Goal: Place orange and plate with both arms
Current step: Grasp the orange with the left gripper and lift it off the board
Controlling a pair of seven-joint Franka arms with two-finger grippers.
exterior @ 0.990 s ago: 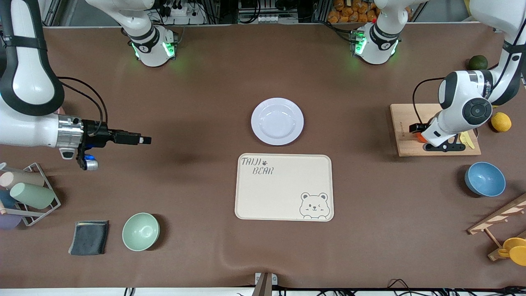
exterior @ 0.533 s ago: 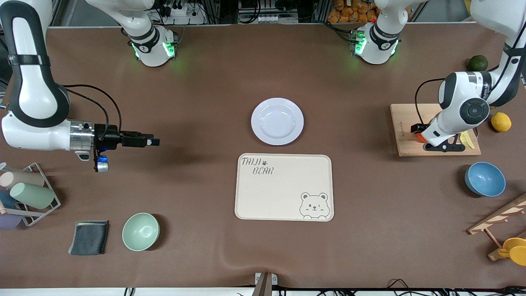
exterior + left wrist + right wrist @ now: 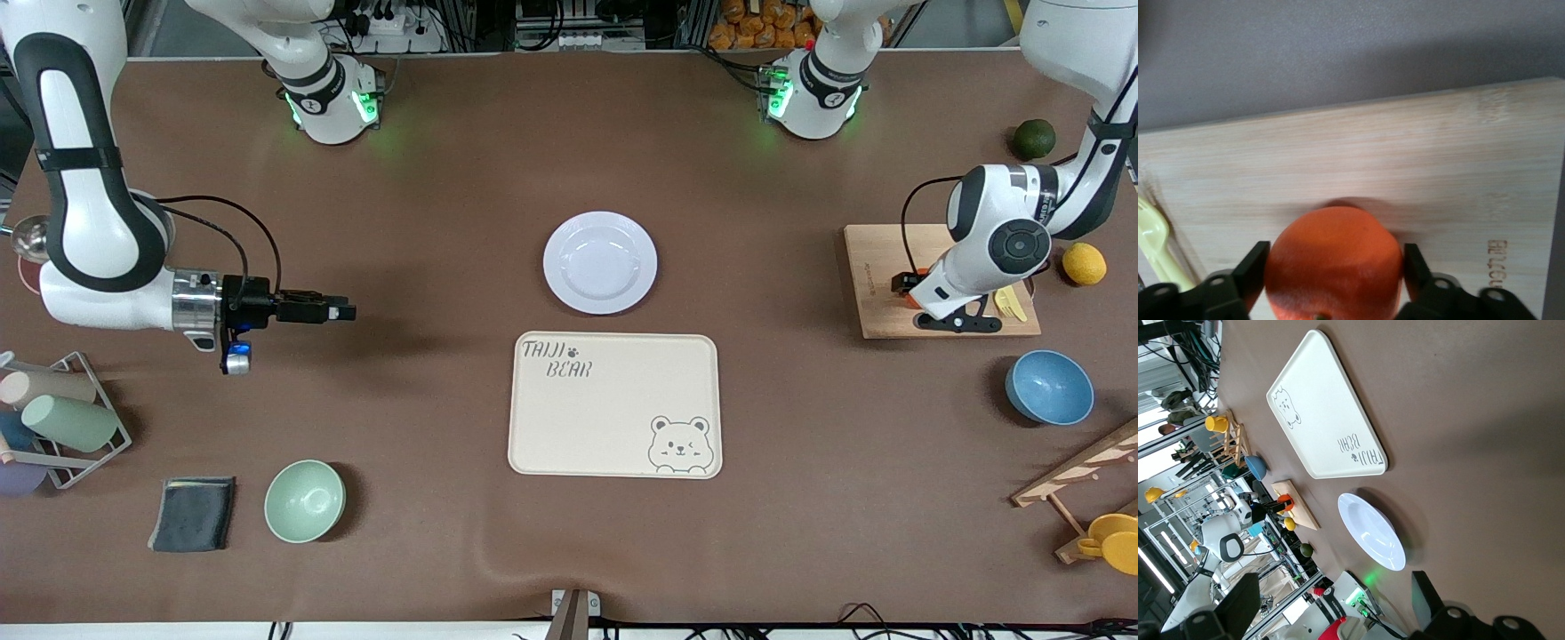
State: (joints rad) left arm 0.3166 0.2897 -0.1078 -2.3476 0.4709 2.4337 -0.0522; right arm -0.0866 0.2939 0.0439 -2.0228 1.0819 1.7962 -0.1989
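The orange (image 3: 910,302) sits on a wooden cutting board (image 3: 876,258) at the left arm's end of the table. My left gripper (image 3: 909,292) is down on it. In the left wrist view, my left gripper (image 3: 1335,255) has a finger pressed against each side of the orange (image 3: 1333,263), which rests on the board (image 3: 1405,147). The plate (image 3: 600,262) lies empty at mid-table, also seen in the right wrist view (image 3: 1371,531). My right gripper (image 3: 347,312) is open and empty, held over bare table and pointing toward the plate. Its fingers stand wide apart in the right wrist view (image 3: 1335,587).
A cream bear-printed tray (image 3: 613,404) lies nearer the camera than the plate. A yellow fork (image 3: 1009,302) lies on the board; a lemon (image 3: 1084,263), a dark green fruit (image 3: 1034,135) and a blue bowl (image 3: 1049,387) surround it. A green bowl (image 3: 304,500), grey cloth (image 3: 193,513) and cup rack (image 3: 53,418) lie near the right arm.
My right gripper has moved over the table toward the plate and tray. My left gripper has stayed at the orange on the board.
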